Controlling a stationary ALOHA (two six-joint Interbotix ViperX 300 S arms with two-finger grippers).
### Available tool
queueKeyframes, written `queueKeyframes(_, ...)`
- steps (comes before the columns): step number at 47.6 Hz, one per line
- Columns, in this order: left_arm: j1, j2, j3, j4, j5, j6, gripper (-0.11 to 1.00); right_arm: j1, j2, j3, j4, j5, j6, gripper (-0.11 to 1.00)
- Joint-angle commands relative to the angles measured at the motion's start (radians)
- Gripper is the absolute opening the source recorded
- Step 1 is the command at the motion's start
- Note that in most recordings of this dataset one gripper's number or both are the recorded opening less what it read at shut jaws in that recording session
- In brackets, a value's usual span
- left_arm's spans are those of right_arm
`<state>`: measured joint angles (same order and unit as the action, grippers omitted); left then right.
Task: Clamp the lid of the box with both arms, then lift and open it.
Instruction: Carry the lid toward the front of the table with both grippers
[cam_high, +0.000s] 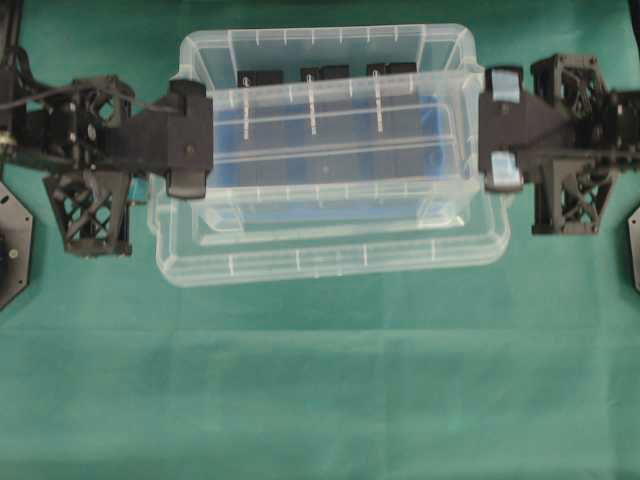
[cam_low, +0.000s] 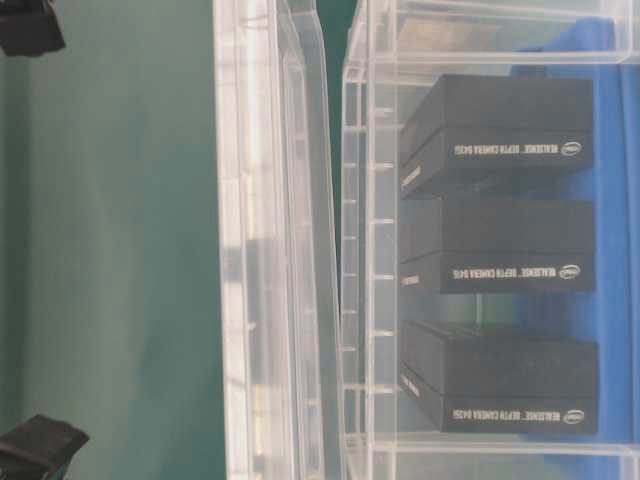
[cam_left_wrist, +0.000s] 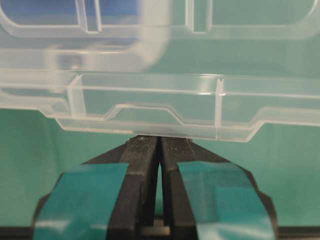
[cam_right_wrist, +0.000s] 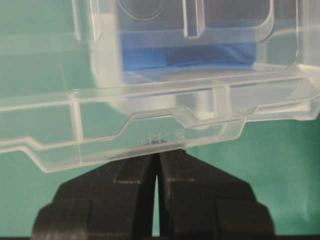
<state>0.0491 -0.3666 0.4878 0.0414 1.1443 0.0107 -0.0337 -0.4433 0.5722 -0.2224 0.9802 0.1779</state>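
The clear lid (cam_high: 330, 255) hangs over the box (cam_high: 320, 45), clamped endwise between my two grippers. The left gripper (cam_high: 205, 140) is shut, and its tips (cam_left_wrist: 160, 139) press against the lid's (cam_left_wrist: 150, 100) end tab with nothing between the fingers. The right gripper (cam_high: 487, 130) is also shut, its tips (cam_right_wrist: 159, 151) butting the lid's (cam_right_wrist: 150, 130) opposite end tab. In the table-level view the lid (cam_low: 270, 250) stands apart from the box (cam_low: 365, 250), with a narrow green gap between them. Three black slabs (cam_low: 500, 250) lie inside the box on blue lining.
Green cloth (cam_high: 320, 400) covers the table. Black base plates sit at the left (cam_high: 10, 250) and right (cam_high: 634, 250) edges of the overhead view. Black arm parts show at the left corners (cam_low: 30, 25) (cam_low: 40, 450) of the table-level view.
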Motion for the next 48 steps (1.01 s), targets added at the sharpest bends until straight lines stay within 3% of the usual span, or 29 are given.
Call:
queueKeyframes(1,-0.031,-0.011,-0.055,0.011,-0.021,-0.031,0.01,0.074,0.002,-0.054,-0.043,-0.008,0.074,0.0)
queueKeyframes(10,-0.112,-0.008,-0.055,0.011,-0.021,-0.104,0.01,0.192,0.018,-0.058,-0.117,0.034,0.221,0.0)
queueKeyframes(20,-0.19,-0.005,-0.054,0.011,-0.021,-0.192,0.01,0.293,0.043,-0.072,-0.146,0.074,0.336,0.0)
queueKeyframes(32,-0.265,0.005,-0.055,0.012,-0.021,-0.273,0.01,0.374,0.077,-0.095,-0.167,0.103,0.419,0.0)
queueKeyframes(48,-0.324,0.005,-0.054,0.011,-0.02,-0.337,0.01,0.434,0.114,-0.121,-0.187,0.114,0.477,0.0)
